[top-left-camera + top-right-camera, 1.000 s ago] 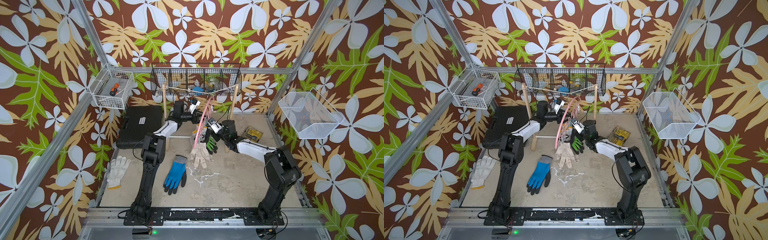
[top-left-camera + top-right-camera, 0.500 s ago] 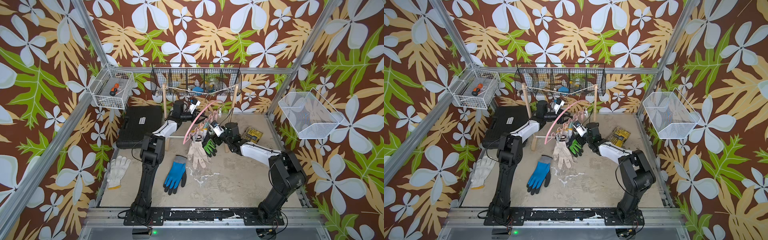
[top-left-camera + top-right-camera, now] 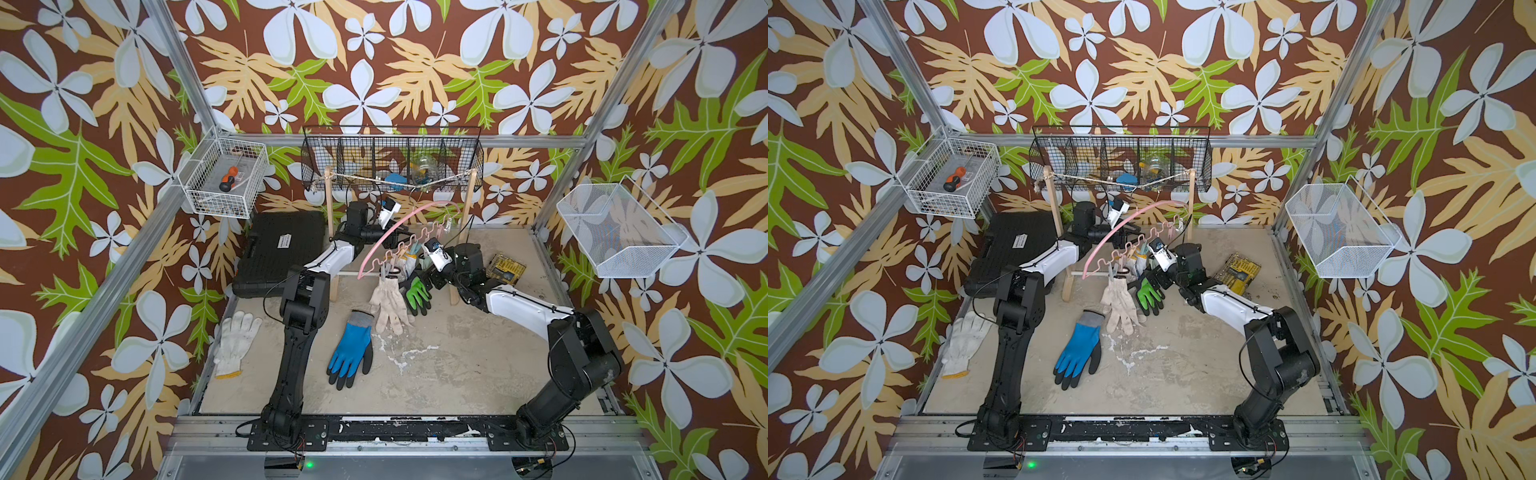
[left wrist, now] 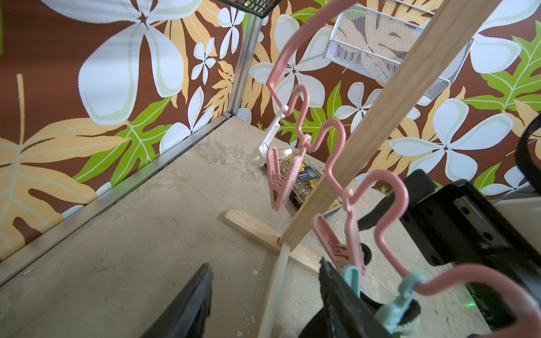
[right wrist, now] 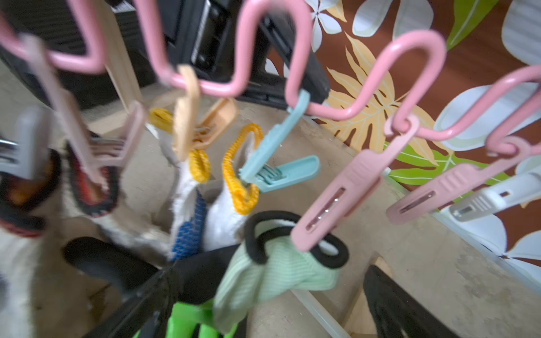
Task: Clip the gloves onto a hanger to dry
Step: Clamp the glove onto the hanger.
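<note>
Closest to me, a blue-and-black coated glove with a grey cuff (image 3: 351, 357) lies flat on the pale floor between the two arms, its fingers pointing near. To the left of the left arm, a white knit glove (image 3: 235, 343) lies flat near the left wall.

Farther in, a dirty beige knit glove (image 3: 388, 305) hangs cuff-up from the pink plastic hanger with the wavy lower bar (image 5: 415, 36). Its fingertips reach down beside the blue glove's cuff. Just to its right hangs a neon green-and-black glove (image 3: 417, 293). In my right wrist view a pink clip (image 5: 336, 202) sits on that glove's black cuff edge, and a teal clip (image 5: 275, 172) bites a yellow-trimmed white cuff.

The right gripper (image 3: 431, 278) is just beside the green glove. Its fingers (image 5: 395, 304) are spread wide and the cuff hangs between them unpinched.

The hanger is tilted, with its low end to the near left and its high end to the far right. The left gripper (image 4: 263, 264) is at the hanger's arch. Its fingers (image 4: 187, 304) stand partly apart with floor and the rack's lower bar showing between the tips. They do not clamp the hanger.

A wooden two-post rack (image 4: 380, 117) stands around the hanger. A black plastic case (image 3: 282, 249) lies at the far left, and a yellow-and-black bit box (image 3: 505, 269) lies to the right. A black wire basket (image 3: 392, 166) hangs on the far wall.
</note>
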Motion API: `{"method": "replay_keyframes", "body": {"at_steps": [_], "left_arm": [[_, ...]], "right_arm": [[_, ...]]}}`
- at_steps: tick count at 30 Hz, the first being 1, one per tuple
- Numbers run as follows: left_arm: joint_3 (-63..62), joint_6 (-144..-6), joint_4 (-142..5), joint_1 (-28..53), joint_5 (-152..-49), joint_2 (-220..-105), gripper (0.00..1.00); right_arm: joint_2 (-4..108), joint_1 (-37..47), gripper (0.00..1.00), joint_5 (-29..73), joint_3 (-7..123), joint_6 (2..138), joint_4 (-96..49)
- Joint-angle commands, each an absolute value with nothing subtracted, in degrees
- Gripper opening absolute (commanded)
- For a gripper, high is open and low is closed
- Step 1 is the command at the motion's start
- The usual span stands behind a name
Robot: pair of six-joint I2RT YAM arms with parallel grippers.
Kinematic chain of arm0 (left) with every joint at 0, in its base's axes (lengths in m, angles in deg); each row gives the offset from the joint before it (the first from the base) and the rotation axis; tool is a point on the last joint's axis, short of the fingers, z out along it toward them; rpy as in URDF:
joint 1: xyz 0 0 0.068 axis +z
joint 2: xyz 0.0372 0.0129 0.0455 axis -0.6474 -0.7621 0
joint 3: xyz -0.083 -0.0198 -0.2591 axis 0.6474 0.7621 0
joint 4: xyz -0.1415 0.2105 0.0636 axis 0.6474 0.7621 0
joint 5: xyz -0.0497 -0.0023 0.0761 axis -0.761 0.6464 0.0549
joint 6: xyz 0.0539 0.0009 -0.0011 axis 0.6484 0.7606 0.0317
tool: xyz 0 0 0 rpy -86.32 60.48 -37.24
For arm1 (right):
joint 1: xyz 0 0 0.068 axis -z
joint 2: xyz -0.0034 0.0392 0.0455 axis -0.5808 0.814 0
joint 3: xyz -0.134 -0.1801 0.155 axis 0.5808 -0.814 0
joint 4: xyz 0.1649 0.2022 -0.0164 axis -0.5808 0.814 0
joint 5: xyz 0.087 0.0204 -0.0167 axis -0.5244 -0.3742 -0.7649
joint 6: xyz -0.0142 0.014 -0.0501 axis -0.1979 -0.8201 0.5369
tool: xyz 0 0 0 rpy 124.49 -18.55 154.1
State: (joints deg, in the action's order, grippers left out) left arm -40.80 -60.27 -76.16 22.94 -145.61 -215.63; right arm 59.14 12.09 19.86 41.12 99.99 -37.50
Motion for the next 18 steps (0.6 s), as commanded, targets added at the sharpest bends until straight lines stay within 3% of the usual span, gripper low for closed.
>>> {"method": "replay_keyframes", "body": {"at_steps": [1, 4, 10, 18], "left_arm": [[-40.5, -59.6, -76.4, 23.2, -145.3, -214.5, 0.60], [-40.2, -59.4, -76.3, 23.1, -145.3, -214.3, 0.60], [-38.2, -57.5, -75.1, 23.2, -143.3, -212.2, 0.61], [-29.4, -55.9, -71.7, 23.7, -135.5, -204.3, 0.61]], "right_arm": [[57.7, 12.3, 1.00, 13.8, 40.3, 95.4, -37.8], [56.0, 12.2, 1.00, 11.7, 38.5, 91.7, -38.4], [49.8, 12.7, 1.00, 19.2, 33.8, 88.6, -36.8], [41.8, 12.7, 0.99, 13.5, 31.8, 87.1, -28.2]]}}
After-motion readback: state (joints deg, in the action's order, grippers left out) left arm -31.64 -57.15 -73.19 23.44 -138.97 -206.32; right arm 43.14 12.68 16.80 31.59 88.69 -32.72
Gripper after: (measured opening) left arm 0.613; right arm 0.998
